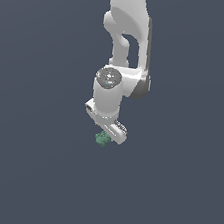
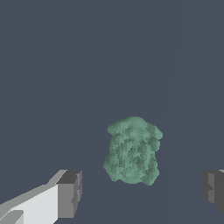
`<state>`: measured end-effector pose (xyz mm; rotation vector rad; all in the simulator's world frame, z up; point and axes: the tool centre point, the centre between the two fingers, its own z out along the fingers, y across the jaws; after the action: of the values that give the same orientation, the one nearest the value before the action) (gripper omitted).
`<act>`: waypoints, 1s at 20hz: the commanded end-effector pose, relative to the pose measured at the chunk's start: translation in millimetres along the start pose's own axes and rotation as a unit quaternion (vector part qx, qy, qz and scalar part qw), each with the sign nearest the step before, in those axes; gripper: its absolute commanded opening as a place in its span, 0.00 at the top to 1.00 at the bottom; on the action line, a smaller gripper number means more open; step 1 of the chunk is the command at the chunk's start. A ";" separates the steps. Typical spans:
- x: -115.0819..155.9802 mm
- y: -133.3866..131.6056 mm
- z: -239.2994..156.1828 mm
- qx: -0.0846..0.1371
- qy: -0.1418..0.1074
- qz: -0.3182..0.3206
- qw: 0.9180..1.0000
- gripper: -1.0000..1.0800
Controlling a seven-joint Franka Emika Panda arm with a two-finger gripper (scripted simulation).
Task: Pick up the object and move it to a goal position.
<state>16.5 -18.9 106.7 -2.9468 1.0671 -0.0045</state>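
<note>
Dark slate-blue ground fills both views, bare of any goal marker. One white arm (image 1: 120, 59) reaches down, its one gripper (image 1: 112, 131) spread wide, pads (image 2: 70, 193) clear of the one chunk (image 1: 101, 139) at its 7 o'clock. Judged step: the approach. Next: centre over it, descend, close.
</note>
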 end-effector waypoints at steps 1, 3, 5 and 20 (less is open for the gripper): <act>1.0 1.5 4.6 -0.002 0.000 0.021 1.000 0.04; 1.5 2.4 7.3 -0.003 0.000 0.033 0.999 0.04; 1.8 3.1 9.4 -0.003 0.000 0.042 0.999 0.04; 1.4 4.9 41.8 -0.004 0.000 0.050 0.999 0.04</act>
<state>15.5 -23.2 73.5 -2.8968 1.2145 -0.0014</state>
